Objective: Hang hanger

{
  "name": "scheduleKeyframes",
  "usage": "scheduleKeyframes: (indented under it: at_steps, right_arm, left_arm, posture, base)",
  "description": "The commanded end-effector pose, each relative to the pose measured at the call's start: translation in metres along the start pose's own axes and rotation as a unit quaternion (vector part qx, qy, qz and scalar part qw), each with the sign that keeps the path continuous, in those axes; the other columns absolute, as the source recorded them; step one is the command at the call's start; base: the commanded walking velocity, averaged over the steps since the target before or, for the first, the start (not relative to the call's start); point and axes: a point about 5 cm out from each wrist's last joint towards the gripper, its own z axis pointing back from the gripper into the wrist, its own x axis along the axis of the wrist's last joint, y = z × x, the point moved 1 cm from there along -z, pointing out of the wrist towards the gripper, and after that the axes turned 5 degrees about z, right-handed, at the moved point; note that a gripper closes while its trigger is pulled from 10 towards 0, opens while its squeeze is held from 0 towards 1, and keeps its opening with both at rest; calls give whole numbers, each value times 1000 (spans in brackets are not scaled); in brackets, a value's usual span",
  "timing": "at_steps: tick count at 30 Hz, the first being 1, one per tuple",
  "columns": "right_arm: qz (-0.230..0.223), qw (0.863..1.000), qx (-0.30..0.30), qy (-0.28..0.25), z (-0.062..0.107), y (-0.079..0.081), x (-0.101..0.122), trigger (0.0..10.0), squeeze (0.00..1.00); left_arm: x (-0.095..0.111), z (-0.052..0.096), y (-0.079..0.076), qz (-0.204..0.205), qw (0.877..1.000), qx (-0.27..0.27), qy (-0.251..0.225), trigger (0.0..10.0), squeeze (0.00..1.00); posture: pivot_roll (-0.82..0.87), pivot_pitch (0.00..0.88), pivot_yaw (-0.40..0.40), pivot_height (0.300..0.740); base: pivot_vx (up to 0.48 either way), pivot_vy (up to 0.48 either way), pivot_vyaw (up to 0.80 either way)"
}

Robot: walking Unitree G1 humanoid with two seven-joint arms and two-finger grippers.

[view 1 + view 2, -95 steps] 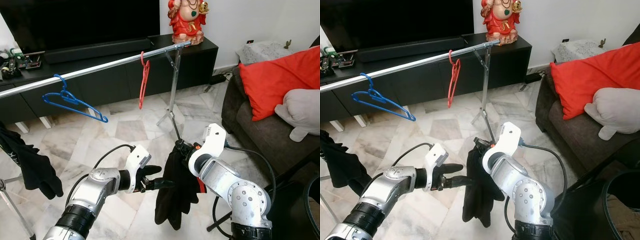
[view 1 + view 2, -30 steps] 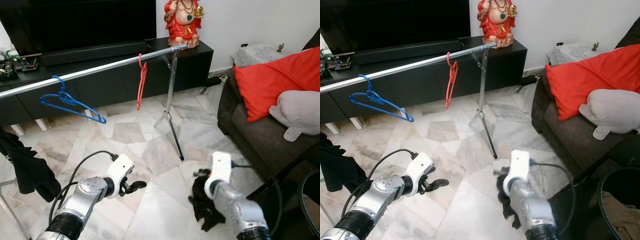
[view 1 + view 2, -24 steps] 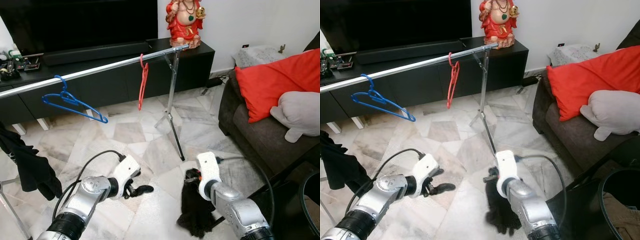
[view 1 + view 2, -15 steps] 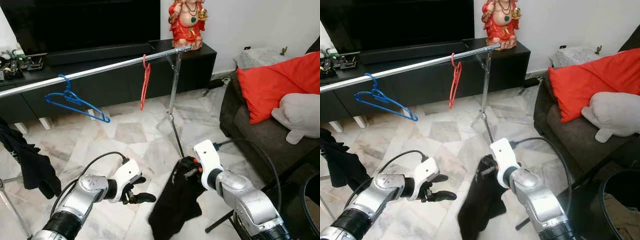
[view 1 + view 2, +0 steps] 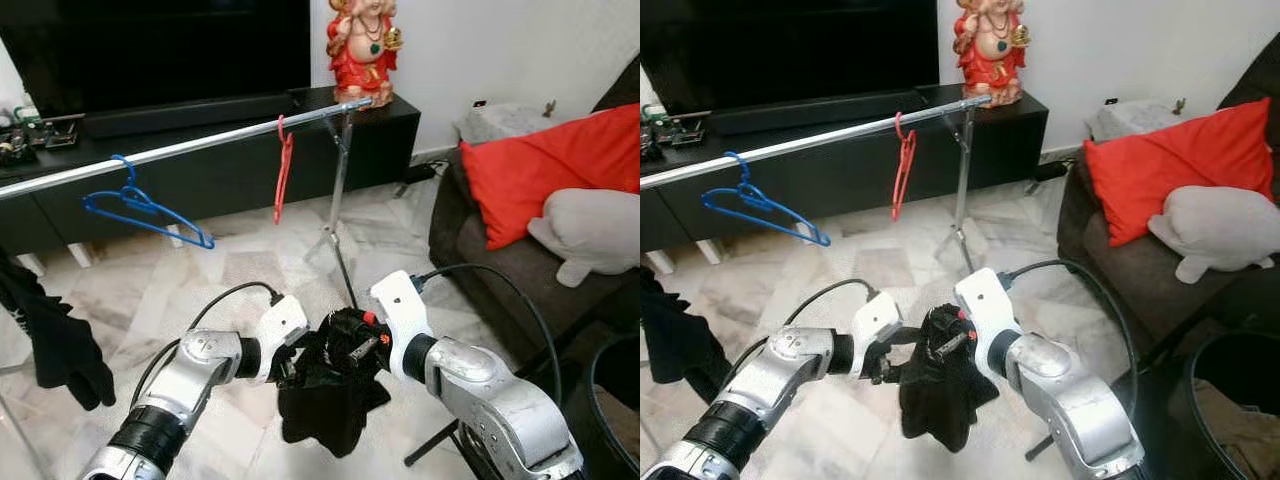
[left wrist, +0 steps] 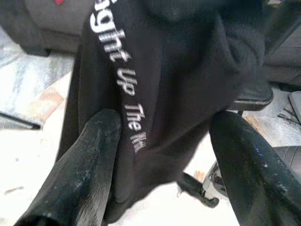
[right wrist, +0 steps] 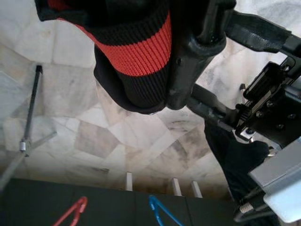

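A black garment (image 5: 325, 395) is being held bunched at chest height in front of the robot by the right hand (image 5: 352, 340), whose fingers are being kept closed on the gathered top of the cloth, a red-banded cuff (image 7: 136, 44) being visible in the right wrist view. The left hand (image 5: 287, 362) is being brought against the garment's side; in the left wrist view its two fingers (image 6: 89, 155) are being held wide apart with the lettered fabric lying between them, nothing yet being pinched. Whether a hanger is enclosed in the bundle cannot be told. Beyond the hands, the metal rail (image 5: 180, 149) is being shown well above and apart from the garment, a blue hanger (image 5: 140, 207) and a red hanger (image 5: 284, 165) being already hooked on it, and another dark garment (image 5: 50, 335) is hanging at the left. The task is being judged as unfinished: the lifting and hooking onto the rail are remaining.
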Motion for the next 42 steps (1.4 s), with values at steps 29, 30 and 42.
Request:
scheduleKeyframes:
  at_steps: [29,30,42]
  right_arm:
    - [-100,989,-100,-39,-3,-22,17,10000,0]
    - [-100,989,-100,-39,-3,-22,17,10000,0]
    - [-117,989,-59,-72,-3,-10,41,10000,0]
  left_arm:
    - [10,4,-13,25,999,-28,-6,10000,0]
    - [10,4,-13,25,999,-28,-6,10000,0]
    - [12,-11,-10,43,999,12,-22,10000,0]
  posture:
    - [-80,109,45,740]
    - [-80,109,45,740]
    - [-102,125,25,740]
  base:
    - [0,0,0]
    - [0,0,0]
    - [0,0,0]
